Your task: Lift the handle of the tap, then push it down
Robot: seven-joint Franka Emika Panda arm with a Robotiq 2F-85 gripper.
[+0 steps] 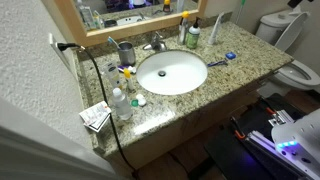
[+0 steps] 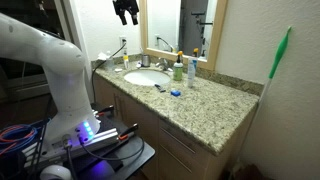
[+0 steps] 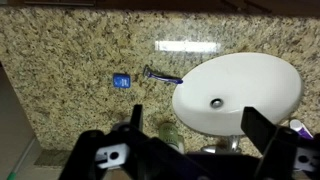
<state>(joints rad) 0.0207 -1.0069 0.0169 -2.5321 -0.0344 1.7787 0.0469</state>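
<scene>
The tap (image 1: 155, 44) is a small chrome faucet at the back rim of the white oval basin (image 1: 172, 73); its short handle (image 1: 159, 37) lies on top. It also shows in an exterior view (image 2: 160, 61). My gripper (image 2: 125, 10) hangs high above the basin, well clear of the tap. In the wrist view my gripper (image 3: 195, 122) is open and empty, its fingers spread over the near edge of the basin (image 3: 250, 70). A bit of the tap (image 3: 231, 143) shows at the bottom edge, mostly hidden by my gripper's body.
A grey cup of brushes (image 1: 126, 52) stands beside the tap. A green bottle (image 1: 193, 35) stands on the other side (image 3: 170, 135). A razor (image 3: 162, 75) and a small blue item (image 3: 121, 80) lie on the granite counter. A mirror frame (image 1: 140, 28) runs behind. A toilet (image 1: 298, 70) stands beyond the counter.
</scene>
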